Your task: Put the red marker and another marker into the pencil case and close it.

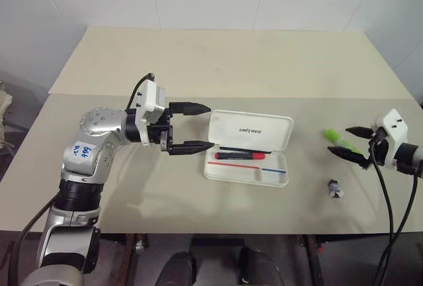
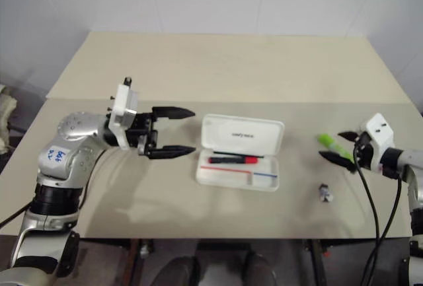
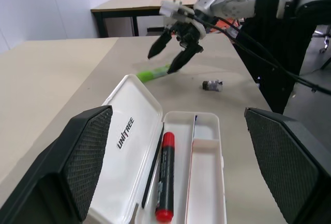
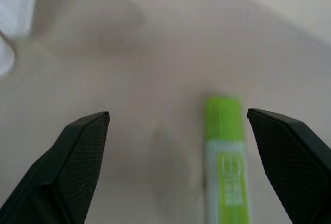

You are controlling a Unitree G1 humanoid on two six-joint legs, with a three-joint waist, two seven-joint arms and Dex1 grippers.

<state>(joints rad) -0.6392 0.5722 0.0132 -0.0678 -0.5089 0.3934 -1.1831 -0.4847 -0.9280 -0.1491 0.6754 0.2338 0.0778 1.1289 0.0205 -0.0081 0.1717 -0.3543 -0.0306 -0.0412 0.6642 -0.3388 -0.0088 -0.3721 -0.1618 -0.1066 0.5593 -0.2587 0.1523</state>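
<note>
Pencil case: I see the pencil case [image 1: 248, 147] lying open in the middle of the table [image 1: 198, 61], nearer the front edge than the far one, its lid tipped back and the tray facing up.
Red marker: the red marker [image 1: 235, 156] already lies lengthwise in the tray, against the hinge side. I count that part as done.
Green marker: the lime-green marker [image 1: 338, 137] lies flat on the table, well apart from the case, toward the right edge. Not yet picked up.
Right gripper: my right gripper [image 1: 353, 143] hangs at the green marker with its jaws spread wide. In the right wrist view the marker [image 4: 226, 157] sits between the fingers [image 4: 77, 162], closer to one than the other, and I see no contact.
Left gripper: my left gripper [image 1: 190, 128] sits just off the case's left end, pointing across the table at it, jaws spread and holding nothing.
Stray item: a small grey stubby object [image 1: 336, 189] lies near the front right of the table. It is no part of my job.
Progress: I judge about a third done, one marker in.
Left to do: grasp the green marker, carry it to the tray, drop it in, then fold the lid shut.
Watch: the marker is off-centre in the jaws, so I would centre first.
</note>
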